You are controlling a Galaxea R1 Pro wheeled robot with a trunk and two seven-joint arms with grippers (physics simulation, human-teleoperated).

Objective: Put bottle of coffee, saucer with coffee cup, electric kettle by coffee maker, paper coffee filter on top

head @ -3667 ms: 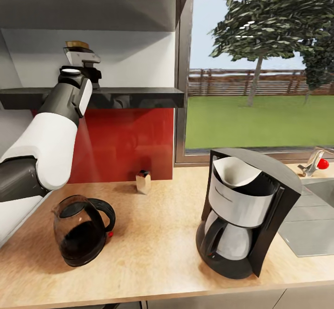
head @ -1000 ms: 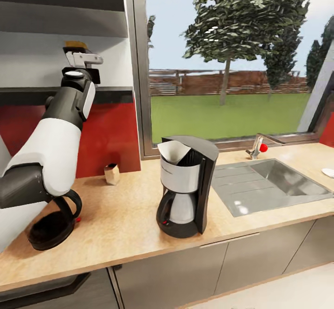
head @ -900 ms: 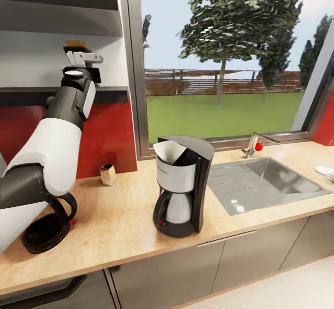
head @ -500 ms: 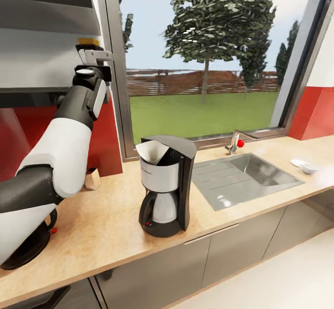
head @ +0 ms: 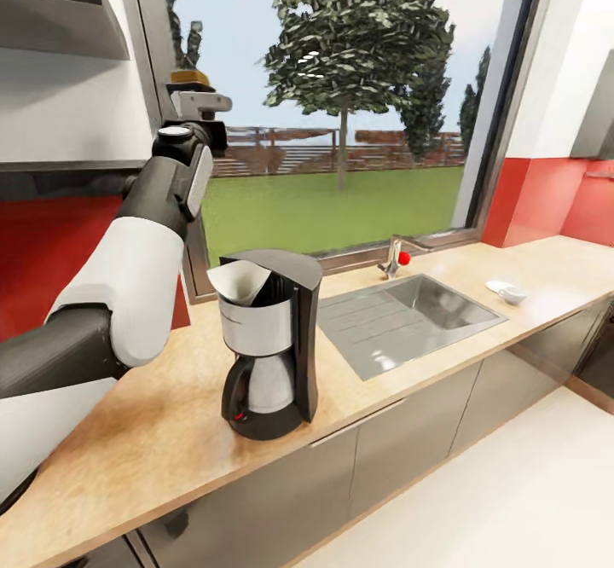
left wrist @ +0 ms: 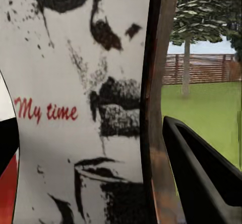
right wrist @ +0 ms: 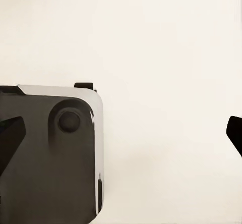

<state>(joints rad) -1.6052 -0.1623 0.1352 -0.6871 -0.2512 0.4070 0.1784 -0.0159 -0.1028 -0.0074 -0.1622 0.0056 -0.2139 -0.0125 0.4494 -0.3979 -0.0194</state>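
Left end effector (head: 193, 104): closed around the coffee bottle (left wrist: 80, 108), raised at ten o'clock.
Right end effector: grip can't be judged.
Coffee maker (head: 269, 342): centre counter (head: 136, 431).
Advice: lower the bottle slowly beside it, upright.

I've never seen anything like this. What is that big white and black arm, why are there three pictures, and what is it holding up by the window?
These are simulator renders of a wheeled, two-armed robot. The wide picture comes from its head camera; the white and black limb is its left arm. The other two come from cameras by each end effector. On the wooden countertop stands a coffee maker with a white paper filter on top, then a steel sink, and far along something small and white. The left end effector grips a bottle of coffee; its wrist camera shows the label up close. The right wrist picture shows a dark, silver-edged block against a pale surface.
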